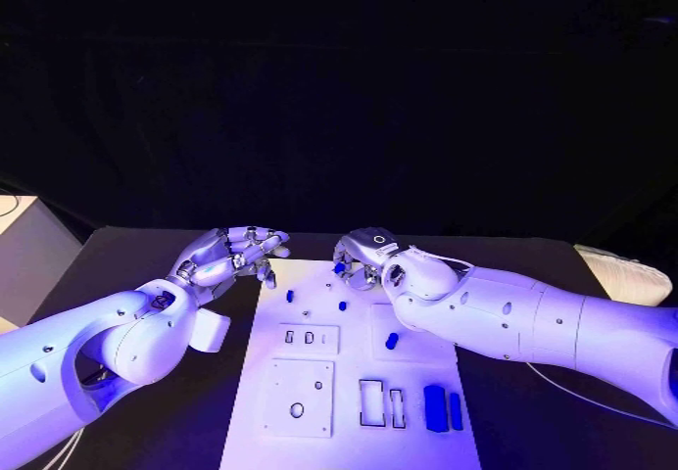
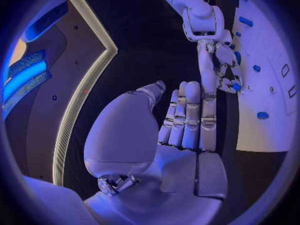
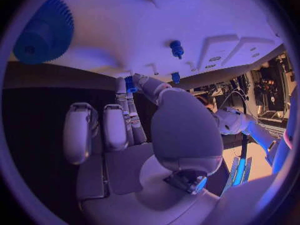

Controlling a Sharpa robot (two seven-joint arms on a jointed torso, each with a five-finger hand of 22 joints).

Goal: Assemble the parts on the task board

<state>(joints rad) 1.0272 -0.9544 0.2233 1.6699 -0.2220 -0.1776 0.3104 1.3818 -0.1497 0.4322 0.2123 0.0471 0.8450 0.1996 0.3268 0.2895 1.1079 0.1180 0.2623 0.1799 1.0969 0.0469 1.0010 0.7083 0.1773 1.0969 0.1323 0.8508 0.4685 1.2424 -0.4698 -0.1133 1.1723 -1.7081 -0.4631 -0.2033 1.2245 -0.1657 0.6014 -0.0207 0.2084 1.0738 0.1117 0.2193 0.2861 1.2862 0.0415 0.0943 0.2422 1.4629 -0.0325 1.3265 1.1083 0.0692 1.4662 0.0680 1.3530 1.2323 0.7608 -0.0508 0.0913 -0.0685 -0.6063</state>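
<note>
At the far end of the board (image 1: 424, 392), the right hand (image 1: 370, 257) hovers over the top edge, fingers pointing down and toward the robot's left. The right wrist view shows a small blue part (image 3: 130, 83) pinched between the thumb and fingertips (image 3: 125, 97), its long axis running roughly along the fingers. The left wrist view agrees: a blue piece sits at the tips of that hand (image 2: 222, 60), right above the board's edge (image 2: 262, 75).

Just beyond the pinched part, a blue peg (image 3: 177, 49) stands upright on the board, and a gear (image 3: 44, 30) lies further off to one side. I cannot tell which socket the held part belongs to; the next move turns on lowering it straight down along its axis, so the right hand is the one placed to act.

Beside the board's far left corner, the left hand (image 1: 233, 257) holds nothing, fingers extended side by side with the thumb apart; it is near but not touching the board.

Two blue bars (image 1: 442, 406) lie at the near right of the board, well away from both hands.
</note>
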